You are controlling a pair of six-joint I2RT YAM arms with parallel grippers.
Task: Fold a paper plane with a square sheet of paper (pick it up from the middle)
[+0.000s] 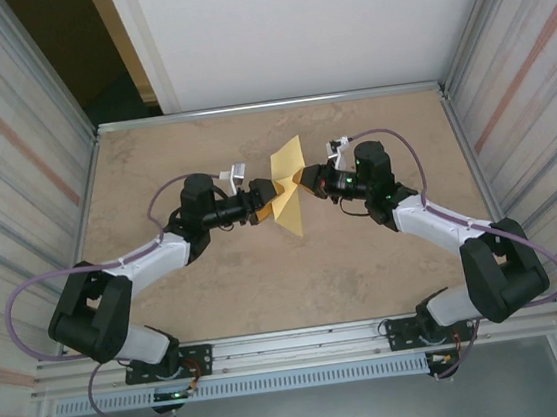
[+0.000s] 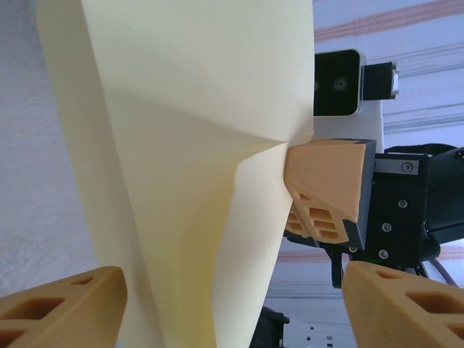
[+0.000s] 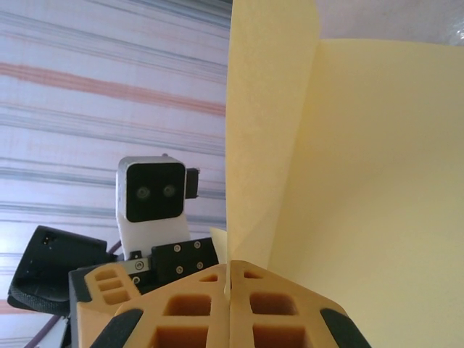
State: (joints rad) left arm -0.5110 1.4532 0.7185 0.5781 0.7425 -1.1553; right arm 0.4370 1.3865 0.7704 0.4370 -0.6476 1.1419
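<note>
One fold underway: right gripper (image 3: 230,290) pinches our yellow sheet (image 2: 188,145); left gripper (image 2: 232,312), spread around it, we should close next.

I can read nothing here. The thin pale-yellow folded sheet of paper (image 3: 362,181) pinched in my right pincer (image 3: 230,270) is plain, with no print on it. The white box-shaped camera housing (image 3: 152,203) facing me carries no label, brand or number that I can make out.
</note>
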